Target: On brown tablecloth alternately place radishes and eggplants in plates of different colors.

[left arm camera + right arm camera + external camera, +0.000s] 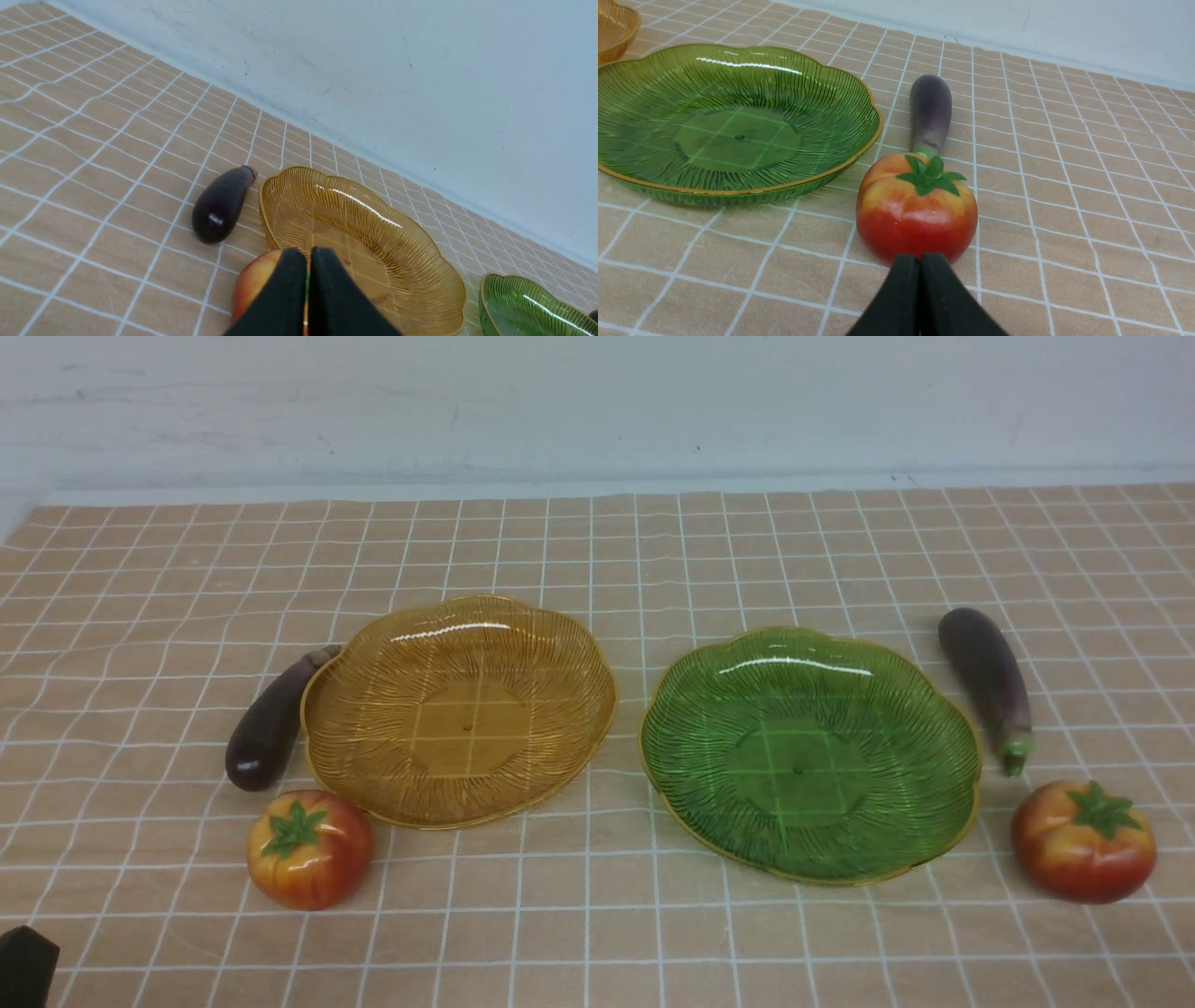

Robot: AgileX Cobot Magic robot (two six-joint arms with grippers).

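On the brown tablecloth (597, 933) two empty plates lie side by side: an amber plate (355, 747) on the left and a green plate (943, 737) on the right. One eggplant (269, 723) leans against the amber plate's left rim, with a tomato (309, 848) in front of it. The other eggplant (990, 683) lies right of the green plate, a second tomato (1083, 840) in front of it. My left gripper (309, 254) is shut and empty, just before the left tomato (252, 284). My right gripper (920, 259) is shut and empty, close before the right tomato (916, 210).
A pale wall (597, 401) rises behind the cloth's far edge. A dark corner of my left arm (26, 966) shows at the front left of the front view. Wrinkles run through the cloth on the left side.
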